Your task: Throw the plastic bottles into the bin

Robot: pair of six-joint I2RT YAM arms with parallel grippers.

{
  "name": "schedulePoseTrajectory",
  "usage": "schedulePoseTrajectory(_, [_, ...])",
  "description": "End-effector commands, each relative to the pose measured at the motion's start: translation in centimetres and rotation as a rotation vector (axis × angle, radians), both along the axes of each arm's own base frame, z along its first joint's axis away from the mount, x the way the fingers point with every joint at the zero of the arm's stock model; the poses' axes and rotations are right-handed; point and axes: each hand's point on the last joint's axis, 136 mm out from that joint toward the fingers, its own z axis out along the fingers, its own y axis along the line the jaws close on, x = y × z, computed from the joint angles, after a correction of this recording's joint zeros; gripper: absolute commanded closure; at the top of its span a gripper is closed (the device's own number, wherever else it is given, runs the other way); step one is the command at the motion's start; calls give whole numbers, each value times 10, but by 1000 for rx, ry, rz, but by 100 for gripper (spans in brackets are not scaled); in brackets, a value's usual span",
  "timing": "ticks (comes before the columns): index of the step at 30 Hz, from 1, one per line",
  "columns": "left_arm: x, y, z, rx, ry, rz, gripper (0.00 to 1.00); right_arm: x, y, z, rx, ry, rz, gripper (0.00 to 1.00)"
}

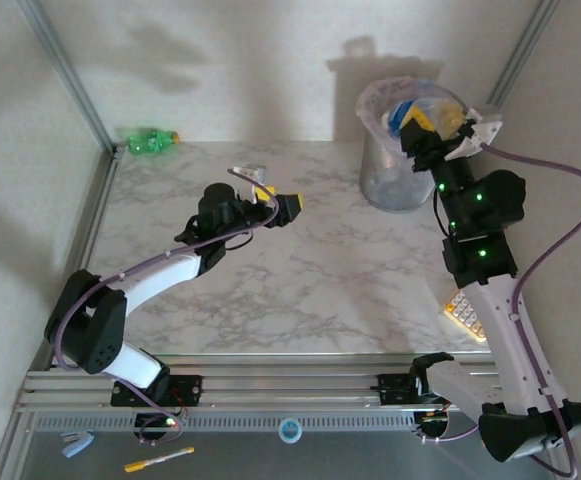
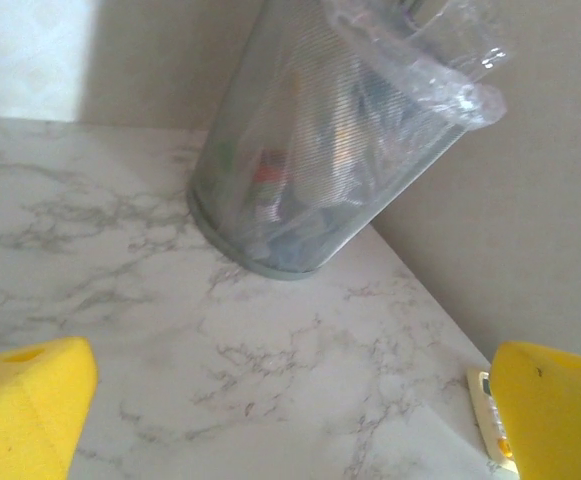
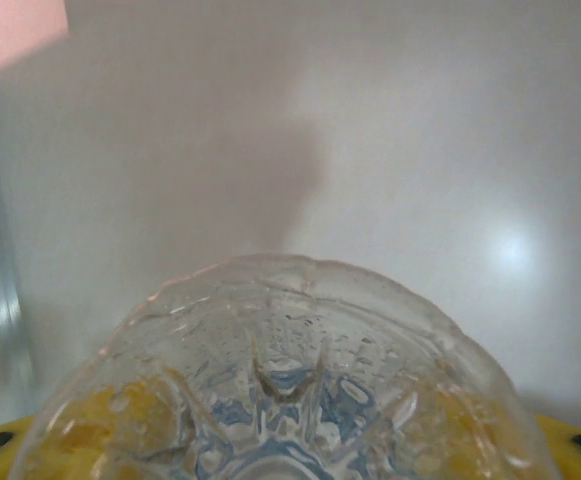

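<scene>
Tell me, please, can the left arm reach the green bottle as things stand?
Probably yes: its fingers are open and empty, and the green bottle lies uncovered in the far left corner.

Top looks down; left wrist faces the shared bin (image 2: 300, 190); right wrist hugs bottle (image 3: 290, 390).
</scene>
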Motion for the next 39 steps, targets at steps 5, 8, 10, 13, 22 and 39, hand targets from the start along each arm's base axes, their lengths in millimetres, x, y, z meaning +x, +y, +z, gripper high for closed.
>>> schedulePoseTrajectory(5, [6,29,19,-73,-41,111,0,-62,-44,88,4,-499,-305,60])
schedulePoseTrajectory(8, [9,37,17,-81,-42,139,0,-71,-50,94,-1,-540,-346,61])
schedulePoseTrajectory(10, [10,41,16,-89,-40,151,0,-69,-46,95,-16,-538,-331,61])
schedulePoseTrajectory(13, [12,45,16,-103,-40,160,0,-58,-33,92,-51,-507,-273,62])
schedulePoseTrajectory(22, [11,56,17,-81,-29,183,0,-4,-13,79,-128,-353,-208,63])
schedulePoseTrajectory(39, [9,69,0,-1,80,226,0,161,-35,-21,-165,419,-138,5])
